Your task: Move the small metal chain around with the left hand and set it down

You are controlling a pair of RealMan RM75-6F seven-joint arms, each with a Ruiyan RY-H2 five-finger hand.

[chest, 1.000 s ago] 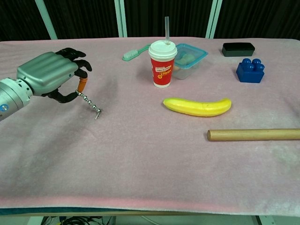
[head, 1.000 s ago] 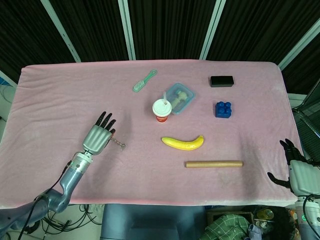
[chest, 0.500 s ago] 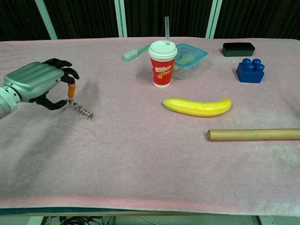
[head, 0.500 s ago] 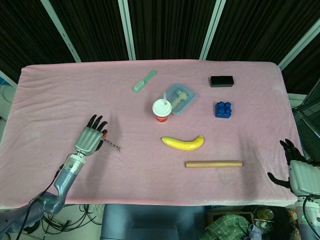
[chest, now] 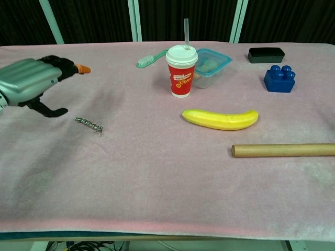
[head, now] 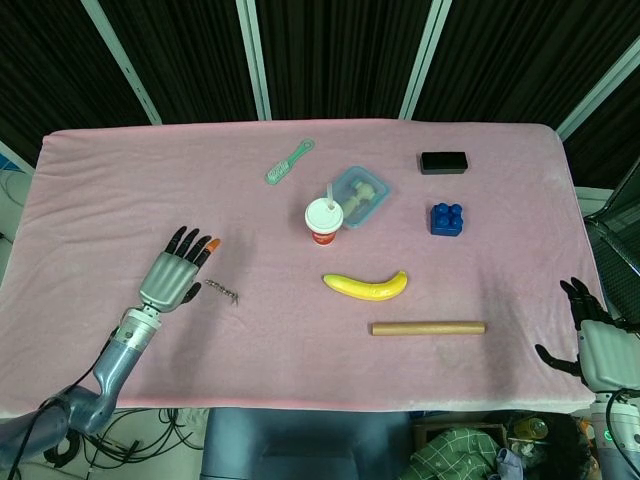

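We see the left hand (chest: 31,83) with its fingers (head: 190,245) spread and holding nothing, raised over the pink cloth (chest: 157,178). The chain (chest: 88,124) lies on the cloth just beside that hand, well to the left of the cup (chest: 181,70), whose red label has writing too small to read. The right hand (head: 598,345) hangs off the cloth's near right corner, fingers apart, far from the cup.
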